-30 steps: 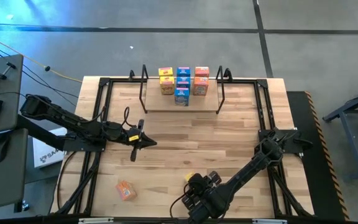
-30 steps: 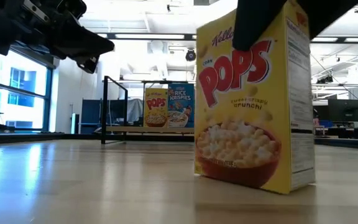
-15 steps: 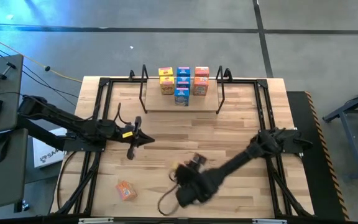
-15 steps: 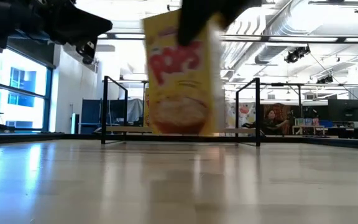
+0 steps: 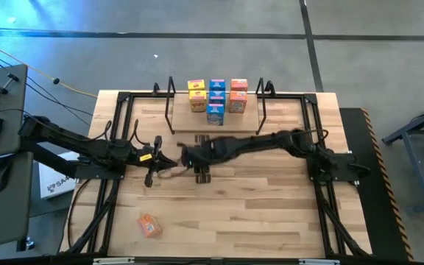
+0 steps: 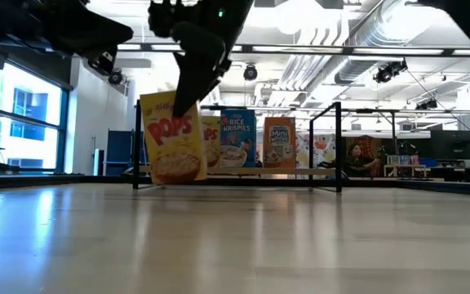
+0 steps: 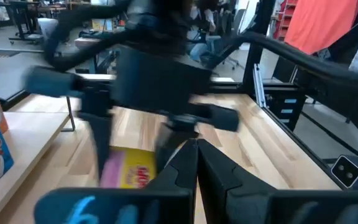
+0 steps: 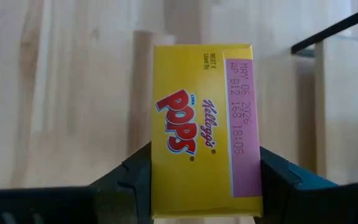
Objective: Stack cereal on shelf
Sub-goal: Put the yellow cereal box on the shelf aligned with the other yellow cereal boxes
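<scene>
My right gripper [image 5: 190, 156] reaches across the table's middle, just in front of the shelf [image 5: 190, 124], and is shut on a yellow Pops cereal box [image 6: 174, 147]. The gripper itself hides that box in the high view. Several yellow, blue and orange boxes [image 5: 216, 99] stand on their bases on the shelf plank. One orange box [image 5: 149, 225] lies flat near the table's near left corner. My left gripper [image 5: 153, 159] hovers shut just left of the right gripper, touching nothing. My right gripper pinches the yellow box between its two fingers [image 8: 135, 177], one on each broad face just below the top flap [image 8: 194, 124]. The fingers come from above, pointing down. The box hangs below them, a little tilted, front toward the near edge; it looks clear of the table.
The shelf's black wire loops [image 5: 262, 99] rise at both ends of the plank. Black frame rails [image 5: 120, 132] run along the table's left and right sides. Bare tabletop [image 5: 256, 206] lies between the arms and the near edge. A person sits far behind the table [image 6: 357, 159].
My right gripper has raised the yellow box off the table near the near edge and swung it toward the far edge and the left, up to the shelf's front. The box stood on the table a second ago; now it hangs in the hold. My left gripper has drifted slightly left.
</scene>
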`<move>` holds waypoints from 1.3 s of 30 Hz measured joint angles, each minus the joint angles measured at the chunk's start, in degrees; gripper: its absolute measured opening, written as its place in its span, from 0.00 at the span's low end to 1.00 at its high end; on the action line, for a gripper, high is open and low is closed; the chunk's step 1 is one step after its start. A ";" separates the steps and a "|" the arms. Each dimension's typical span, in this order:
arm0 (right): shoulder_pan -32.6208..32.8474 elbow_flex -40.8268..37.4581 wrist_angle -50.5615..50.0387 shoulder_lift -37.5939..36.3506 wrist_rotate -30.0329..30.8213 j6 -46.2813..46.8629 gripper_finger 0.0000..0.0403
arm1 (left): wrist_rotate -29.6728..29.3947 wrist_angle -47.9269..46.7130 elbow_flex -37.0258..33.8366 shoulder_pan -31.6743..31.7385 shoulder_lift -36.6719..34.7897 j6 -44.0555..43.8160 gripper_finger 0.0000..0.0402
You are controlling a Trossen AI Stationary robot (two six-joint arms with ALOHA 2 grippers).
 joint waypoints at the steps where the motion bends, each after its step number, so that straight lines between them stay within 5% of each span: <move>1: -1.04 0.00 0.82 0.00 -1.34 -1.05 0.43 | -0.14 -1.08 0.00 0.00 -0.91 0.00 0.00; 11: -8.06 0.00 4.58 0.00 -10.43 -6.55 0.43 | -5.65 -10.62 0.00 0.00 -6.30 -0.87 0.00; 24: -9.79 -0.08 5.21 3.14 -12.76 -5.97 0.44 | -9.08 -13.13 0.00 0.00 -6.54 -3.03 0.00; 39: -7.09 0.02 6.15 1.74 -11.60 -4.89 0.68 | -8.75 -17.39 2.39 0.04 -6.52 -2.54 0.18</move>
